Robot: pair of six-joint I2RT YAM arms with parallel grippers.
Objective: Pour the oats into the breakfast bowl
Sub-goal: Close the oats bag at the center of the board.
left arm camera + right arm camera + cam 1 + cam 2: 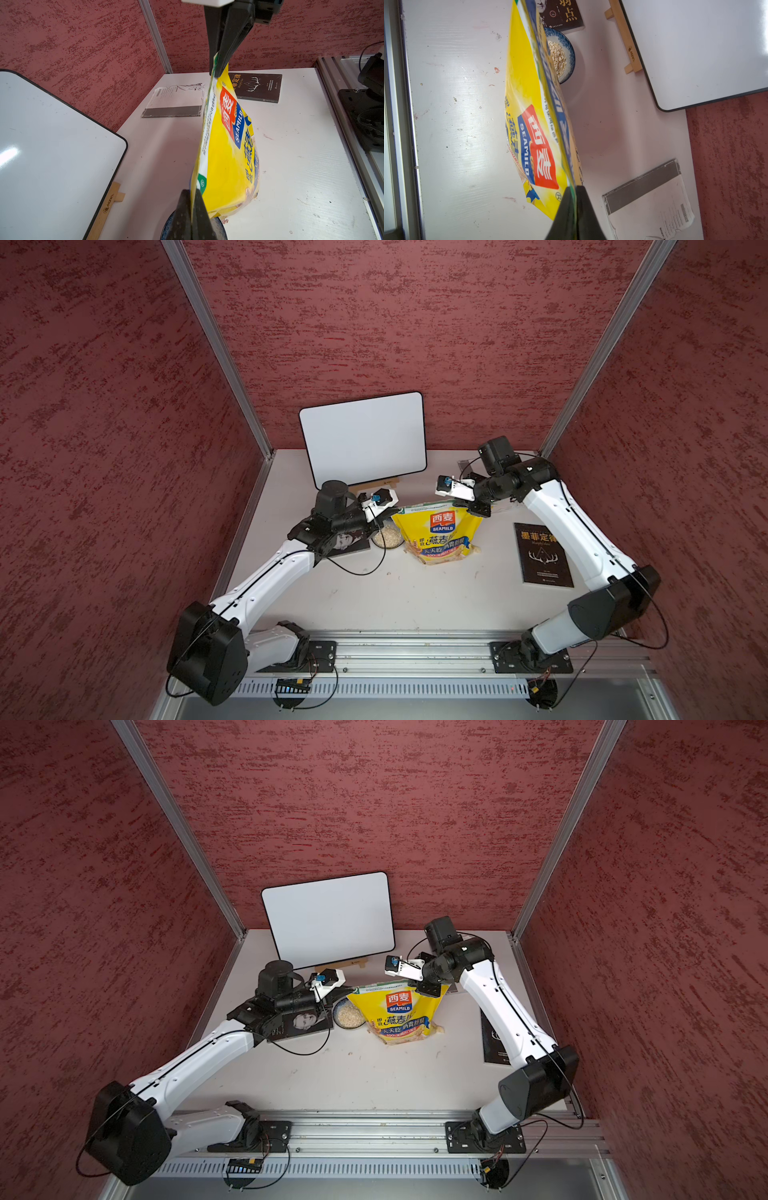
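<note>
Oats (558, 57) already fill the bowl (570, 52); both claws, left (192, 205) and right (576, 199), pinch the upright pouch's (440, 533) top corners on the surface (415, 593).

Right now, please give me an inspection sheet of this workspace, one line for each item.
Surface: white table, scuffed, few stray flakes.
Job's things: yellow pouch stands upright, base on table; bowl beside it holds oats.
Clutter: whiteboard on stand, three books.
Grippers: left gripper and right gripper each shut on a top corner of the pouch.
Cables: black cable hangs in a loop from left arm.
Surroundings: red textured walls.
</note>
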